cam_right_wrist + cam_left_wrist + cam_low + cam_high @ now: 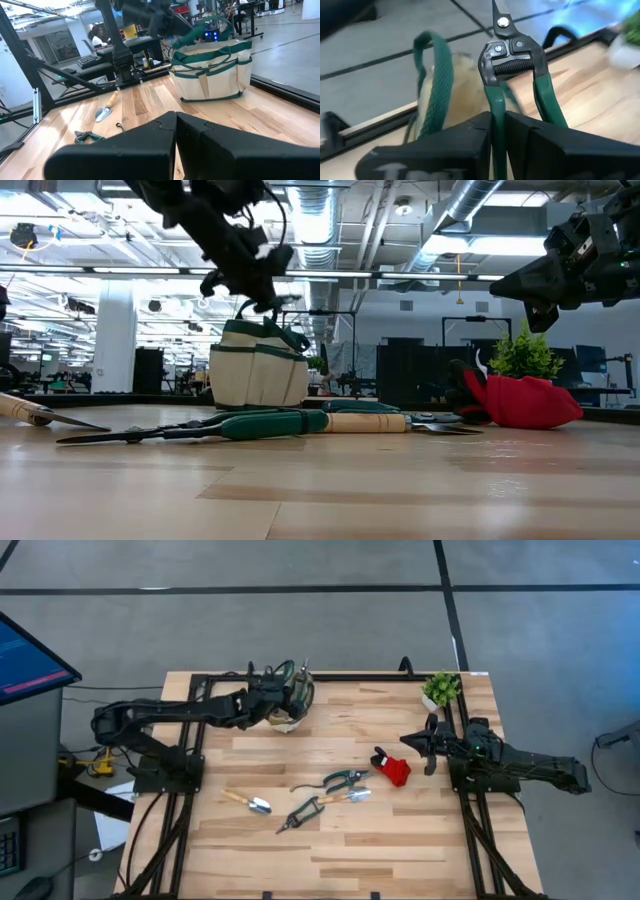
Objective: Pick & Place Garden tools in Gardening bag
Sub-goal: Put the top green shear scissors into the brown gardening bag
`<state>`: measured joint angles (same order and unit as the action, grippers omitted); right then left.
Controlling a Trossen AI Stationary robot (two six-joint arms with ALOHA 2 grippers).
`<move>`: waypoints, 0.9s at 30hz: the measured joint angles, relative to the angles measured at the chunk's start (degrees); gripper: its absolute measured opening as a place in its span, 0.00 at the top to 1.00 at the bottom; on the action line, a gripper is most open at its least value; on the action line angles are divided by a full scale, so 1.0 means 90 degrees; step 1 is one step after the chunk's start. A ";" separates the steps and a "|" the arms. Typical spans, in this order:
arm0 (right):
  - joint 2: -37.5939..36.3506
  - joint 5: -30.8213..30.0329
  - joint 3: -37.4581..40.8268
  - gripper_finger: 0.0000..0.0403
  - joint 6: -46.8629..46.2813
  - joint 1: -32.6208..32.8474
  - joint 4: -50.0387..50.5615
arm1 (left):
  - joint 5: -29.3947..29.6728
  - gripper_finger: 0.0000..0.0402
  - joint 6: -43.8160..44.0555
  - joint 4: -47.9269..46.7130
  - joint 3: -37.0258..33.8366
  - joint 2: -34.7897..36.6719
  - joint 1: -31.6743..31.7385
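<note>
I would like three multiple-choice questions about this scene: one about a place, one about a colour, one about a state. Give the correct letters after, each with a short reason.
1. Where does the small potted plant stand on the table?
A. At the back corner on the right arm's side
B. In the middle, among the tools
C. Inside the gardening bag

2. What colour are the handles of the snips in the left gripper?
A. Red
B. Green
C. Yellow

3. What is the state of the right gripper?
A. Shut on the trowel
B. Open around the red glove
C. Shut and holding nothing

Answers:
1 A: the high view shows it at that corner, behind the right arm.
2 B: the left wrist view shows green handles between the fingers, above the gardening bag.
3 C: its fingers meet with nothing between; the trowel and red glove lie on the table.
</note>
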<state>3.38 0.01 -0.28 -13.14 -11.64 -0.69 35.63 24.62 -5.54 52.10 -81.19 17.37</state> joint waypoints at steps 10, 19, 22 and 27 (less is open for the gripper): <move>0.0000 0.0000 0.0000 1.00 0.0004 0.0000 0.0000 | 0.0737 0.95 -0.0233 -0.0011 0.0000 -0.0172 0.0005; 0.0000 0.0000 0.0000 1.00 0.0006 0.0000 0.0000 | 0.0727 0.95 -0.0179 -0.0628 -0.0003 -0.0172 0.0046; 0.0000 0.0000 0.0001 1.00 0.0004 0.0000 0.0000 | 0.0727 0.95 -0.0155 -0.0624 -0.0005 -0.0172 0.0046; 0.0000 0.0000 0.0000 1.00 0.0004 0.0000 0.0000 | 0.0712 0.95 -0.0140 -0.0624 -0.0007 -0.0172 0.0046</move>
<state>3.38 0.01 -0.28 -13.10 -11.64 -0.69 42.04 23.36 -11.16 52.03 -82.74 17.78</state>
